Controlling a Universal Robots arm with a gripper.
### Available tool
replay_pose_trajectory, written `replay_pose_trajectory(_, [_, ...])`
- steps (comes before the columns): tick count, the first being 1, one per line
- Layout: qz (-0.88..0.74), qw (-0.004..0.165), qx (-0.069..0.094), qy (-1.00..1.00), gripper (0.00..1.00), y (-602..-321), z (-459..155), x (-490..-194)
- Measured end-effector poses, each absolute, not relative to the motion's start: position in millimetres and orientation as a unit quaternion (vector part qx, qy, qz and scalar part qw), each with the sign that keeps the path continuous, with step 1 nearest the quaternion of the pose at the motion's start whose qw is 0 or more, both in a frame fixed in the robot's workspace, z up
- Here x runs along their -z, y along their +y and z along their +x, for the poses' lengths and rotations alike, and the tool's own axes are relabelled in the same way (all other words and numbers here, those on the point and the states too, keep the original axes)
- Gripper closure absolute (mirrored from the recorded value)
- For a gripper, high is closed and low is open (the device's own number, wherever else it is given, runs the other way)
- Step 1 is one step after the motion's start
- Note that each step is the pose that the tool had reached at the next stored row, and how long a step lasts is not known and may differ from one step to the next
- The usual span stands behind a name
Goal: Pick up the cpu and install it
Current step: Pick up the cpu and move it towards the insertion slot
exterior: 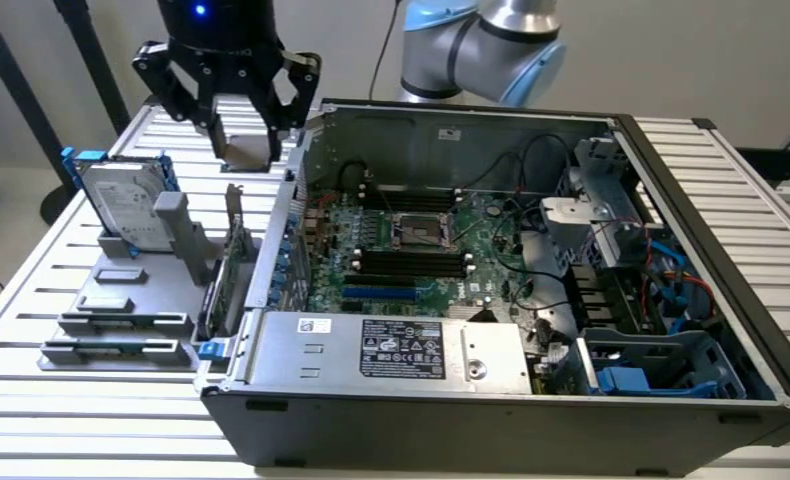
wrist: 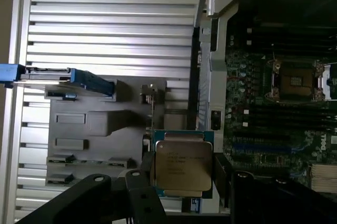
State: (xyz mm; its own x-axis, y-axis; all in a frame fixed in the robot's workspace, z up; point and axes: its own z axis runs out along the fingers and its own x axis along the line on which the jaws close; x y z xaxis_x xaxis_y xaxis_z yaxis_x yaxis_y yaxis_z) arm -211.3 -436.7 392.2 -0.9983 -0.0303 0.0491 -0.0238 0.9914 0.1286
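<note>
My gripper hangs above the table beside the open computer case, toward the exterior view's left. It is shut on the cpu, a thin square chip held by its edges between the two black fingers. In the wrist view the cpu shows its silver-grey metal top with printed text, clamped between the fingers of the gripper. The empty CPU socket sits on the green motherboard inside the case, away from the gripper toward the exterior view's right. The wrist view shows the socket with its metal frame.
The case wall stands between the gripper and the motherboard. A grey parts holder on the slatted table carries a hard drive in a blue frame and upright cards. The power supply and cables fill the case.
</note>
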Motion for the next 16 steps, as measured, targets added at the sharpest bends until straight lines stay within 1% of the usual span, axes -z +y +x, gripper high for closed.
replay_pose_trajectory(9, [0.014,0.026,0.064,-0.998,0.46,-436,-171,-389])
replay_pose_trajectory(16, [0.014,0.026,0.064,-0.998,0.46,-429,-139,-380])
